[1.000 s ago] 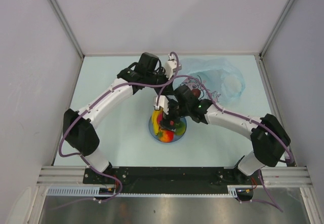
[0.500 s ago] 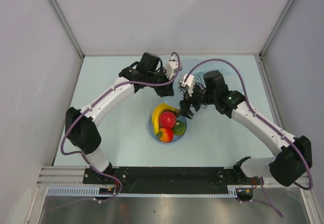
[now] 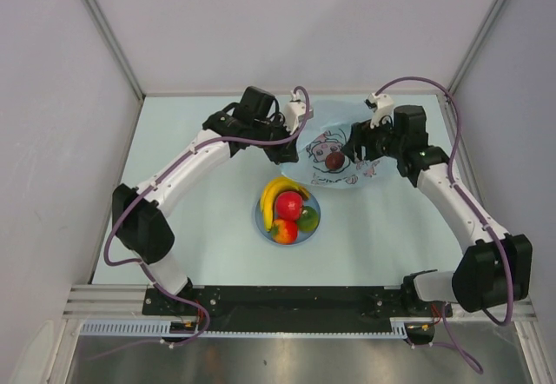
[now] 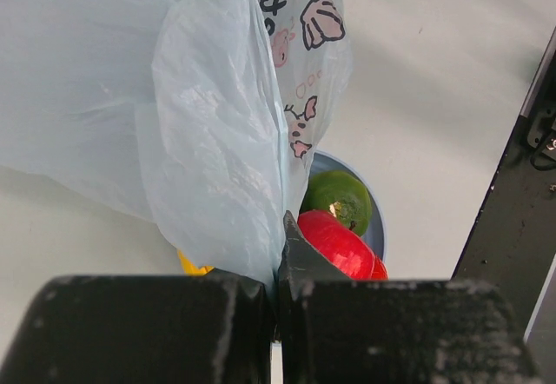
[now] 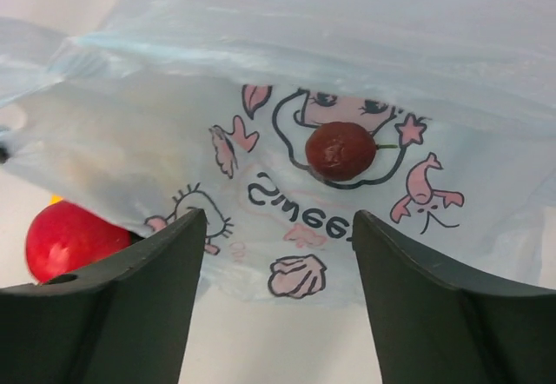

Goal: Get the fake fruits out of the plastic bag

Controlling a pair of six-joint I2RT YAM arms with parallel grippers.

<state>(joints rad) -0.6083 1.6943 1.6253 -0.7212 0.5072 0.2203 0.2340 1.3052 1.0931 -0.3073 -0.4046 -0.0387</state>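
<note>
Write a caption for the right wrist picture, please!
Open right gripper facing a small maroon fruit at the printed plastic bag.

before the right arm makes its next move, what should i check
1. Left gripper clamped on the plastic bag: ok, film pinched between the shut jaws.
2. Right gripper open: ok, jaws apart and empty.
3. Small maroon fruit lined up ahead of the right gripper: ok, slightly right of centre.
4. Maroon fruit inside the bag or lying on it: cannot tell.
5. Banana, red apple, red-orange fruit and green fruit on the blue plate: ok.
6. All fruits away from the bag: not ok, the maroon one remains.
</note>
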